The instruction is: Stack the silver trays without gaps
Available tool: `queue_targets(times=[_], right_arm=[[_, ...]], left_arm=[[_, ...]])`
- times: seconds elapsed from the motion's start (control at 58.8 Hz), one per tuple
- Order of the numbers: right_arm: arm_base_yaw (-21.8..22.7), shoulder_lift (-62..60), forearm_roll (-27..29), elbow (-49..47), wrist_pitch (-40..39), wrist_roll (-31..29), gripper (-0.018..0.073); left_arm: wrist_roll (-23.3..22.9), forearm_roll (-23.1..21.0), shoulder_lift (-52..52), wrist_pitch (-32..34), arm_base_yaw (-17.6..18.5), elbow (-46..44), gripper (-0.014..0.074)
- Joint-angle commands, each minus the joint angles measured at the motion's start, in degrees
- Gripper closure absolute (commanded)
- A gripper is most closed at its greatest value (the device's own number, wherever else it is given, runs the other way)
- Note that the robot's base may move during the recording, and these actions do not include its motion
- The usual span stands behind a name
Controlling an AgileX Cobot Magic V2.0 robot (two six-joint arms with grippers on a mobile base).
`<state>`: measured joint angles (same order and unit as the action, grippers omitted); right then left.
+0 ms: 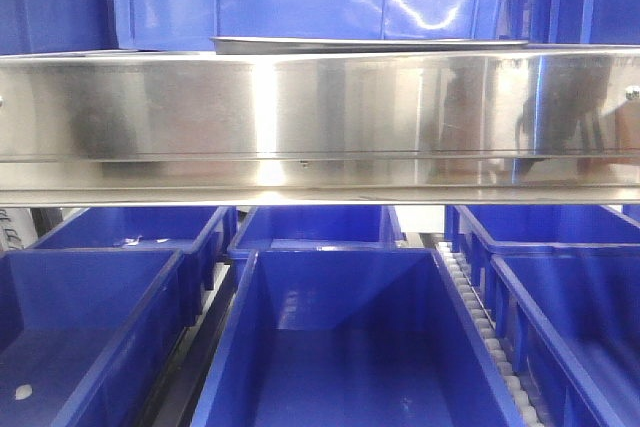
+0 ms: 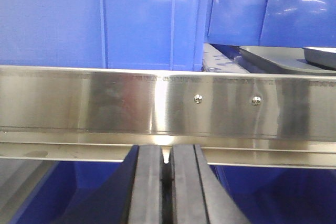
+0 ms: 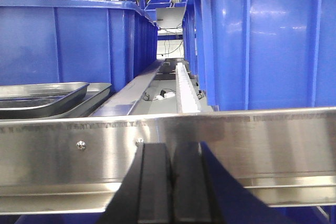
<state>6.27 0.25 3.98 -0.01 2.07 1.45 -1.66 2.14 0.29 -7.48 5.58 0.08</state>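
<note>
Two silver trays lie one on the other on the shelf behind the steel rail. In the right wrist view the upper tray [image 3: 37, 92] sits in the lower tray [image 3: 93, 99], shifted left of it. The left wrist view shows the lower tray [image 2: 273, 60] and the upper tray [image 2: 321, 55] at the far right. The front view catches only a thin tray edge [image 1: 370, 44]. My left gripper [image 2: 167, 151] is shut and empty, low in front of the rail. My right gripper [image 3: 172, 146] is likewise shut on nothing, in front of the rail and right of the trays.
A broad steel rail [image 1: 320, 122] with screws spans the front of the shelf. Tall blue bins [image 3: 262, 40] stand behind it on both sides of the trays. Open blue bins [image 1: 350, 337] fill the level below, with a white roller strip [image 1: 485, 322] between them.
</note>
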Motion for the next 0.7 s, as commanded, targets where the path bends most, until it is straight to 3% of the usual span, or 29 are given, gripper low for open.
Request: queue_targets(times=[0.0, 0.68], right_arm=[[0.2, -0.3, -0.2, 0.0, -0.9, 0.1, 0.0619], [0.2, -0.3, -0.2, 0.0, -0.9, 0.1, 0.0619]], left_arm=[[0.0, -0.3, -0.3, 0.7, -0.2, -0.1, 0.0602], [0.0, -0.3, -0.3, 0.7, -0.2, -0.1, 0.0602]])
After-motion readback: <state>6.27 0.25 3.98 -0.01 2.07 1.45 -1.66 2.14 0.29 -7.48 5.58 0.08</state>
